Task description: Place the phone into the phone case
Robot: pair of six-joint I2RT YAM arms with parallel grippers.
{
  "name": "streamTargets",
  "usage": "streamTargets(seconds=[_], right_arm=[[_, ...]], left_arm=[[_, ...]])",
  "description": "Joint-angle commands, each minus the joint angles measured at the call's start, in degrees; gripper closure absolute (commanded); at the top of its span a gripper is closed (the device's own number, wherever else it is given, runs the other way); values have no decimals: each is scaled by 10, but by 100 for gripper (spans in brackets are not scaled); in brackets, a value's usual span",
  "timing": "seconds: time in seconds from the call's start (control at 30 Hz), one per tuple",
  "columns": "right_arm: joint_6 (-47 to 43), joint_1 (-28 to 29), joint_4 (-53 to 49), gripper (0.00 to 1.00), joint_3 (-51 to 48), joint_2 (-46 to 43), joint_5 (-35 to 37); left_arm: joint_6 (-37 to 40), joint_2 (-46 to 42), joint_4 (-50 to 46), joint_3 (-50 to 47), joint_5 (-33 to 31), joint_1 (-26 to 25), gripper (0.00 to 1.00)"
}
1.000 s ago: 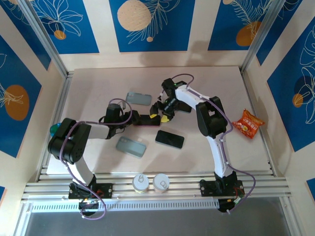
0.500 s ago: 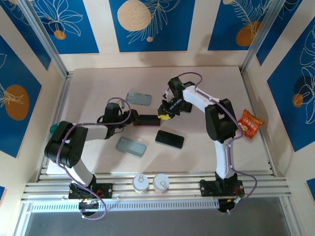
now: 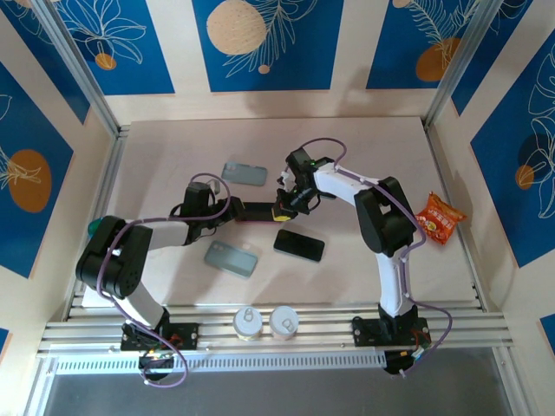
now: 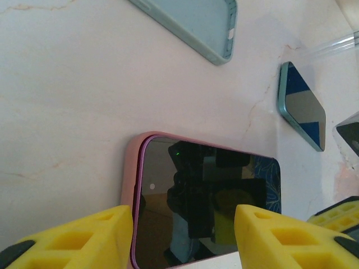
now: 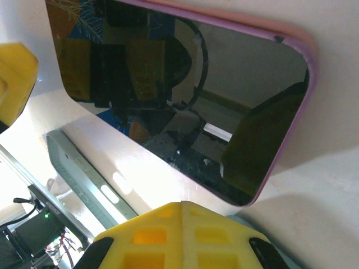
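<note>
Phone [image 3: 258, 211] lies flat at the centre of the table [image 3: 173, 147] in the top view. It is a glossy black slab seated in a matte pink case [image 4: 129, 190] with rounded corners, and its glass mirrors the arms above it.

From the left wrist we see the left gripper [image 4: 184, 216] with blocky yellow fingers [image 4: 73, 241], moulded with square pockets, standing about half apart. One finger sits beside the pink rim at lower left, the other over the glass at lower right. We see nothing pinched between them, and we cannot tell whether they touch the phone.

The right gripper [image 5: 180, 216] has its yellow fingers pressed together on nothing. It sits at the bottom of its frame, just below the phone's long edge.

A smooth, empty teal case [image 4: 196, 22] lies at the top of the left wrist frame. In the top view we also find:
- a bare phone [image 3: 299, 245] below centre
- a frosted clear case [image 3: 231, 258] to its left
- a crinkled orange packet [image 3: 436, 217] at the right
- two round tins [image 3: 248, 321] at the bottom edge
</note>
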Motion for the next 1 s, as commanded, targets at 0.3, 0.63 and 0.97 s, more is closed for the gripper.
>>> streamTargets(seconds=[0.3,0.63,0.97], right_arm=[[-18,4,-22,100,7,29,43],[-24,24,-43,100,24,58,87],[-28,51,-75,100,44,78,145]], left_arm=[[17,-7,-31,34,1,-5,49],[18,-2,-34,36,-1,-6,49],[13,15,-21,33,4,-7,49]])
